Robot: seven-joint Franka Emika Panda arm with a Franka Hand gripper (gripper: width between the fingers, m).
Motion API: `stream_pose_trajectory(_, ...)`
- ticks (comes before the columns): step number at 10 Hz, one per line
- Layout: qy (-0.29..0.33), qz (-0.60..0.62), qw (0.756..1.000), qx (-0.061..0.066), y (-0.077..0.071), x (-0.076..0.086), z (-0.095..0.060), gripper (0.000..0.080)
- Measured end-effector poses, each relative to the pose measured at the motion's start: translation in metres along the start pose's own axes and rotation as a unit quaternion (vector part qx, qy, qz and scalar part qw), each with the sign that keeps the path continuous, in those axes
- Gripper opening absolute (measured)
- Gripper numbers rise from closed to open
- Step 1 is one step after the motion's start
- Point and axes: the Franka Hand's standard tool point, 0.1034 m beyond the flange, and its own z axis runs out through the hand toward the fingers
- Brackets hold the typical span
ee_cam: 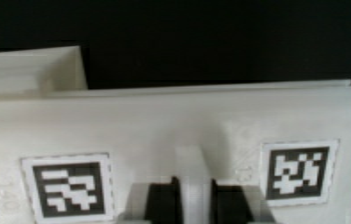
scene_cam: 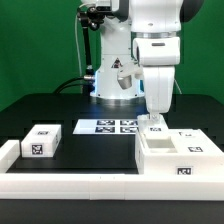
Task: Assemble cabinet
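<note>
The cabinet (scene_cam: pixel 176 158) is a white boxy unit with tags, standing at the exterior view's right near the front. My gripper (scene_cam: pixel 155 122) reaches straight down onto its far upper edge. In the wrist view the cabinet (ee_cam: pixel 190 120) fills the lower part of the frame with two tags on its face. My gripper (ee_cam: pixel 191 205) has its dark fingers (ee_cam: pixel 156 203) close on either side of a thin white wall of the cabinet. A small white block (scene_cam: pixel 42 141) with a tag lies apart at the exterior view's left.
The marker board (scene_cam: pixel 108 126) lies flat behind the cabinet, in front of the arm's base. A low white barrier (scene_cam: pixel 70 185) runs along the table's front and up the left side. The table top is black.
</note>
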Motion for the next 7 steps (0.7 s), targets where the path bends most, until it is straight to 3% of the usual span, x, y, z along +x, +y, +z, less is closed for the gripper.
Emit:
stream_pose_trajectory(2, 0.002, -0.005, 1.000, -0.003, 0.002, 0.000, 0.000, 0.0062)
stream_pose_trajectory(3, 0.007, -0.013, 1.000, -0.014, 0.008, -0.001, 0.000, 0.0062)
stream_pose_trajectory(7, 0.026, -0.042, 0.998, -0.039, 0.056, -0.010, -0.007, 0.0062)
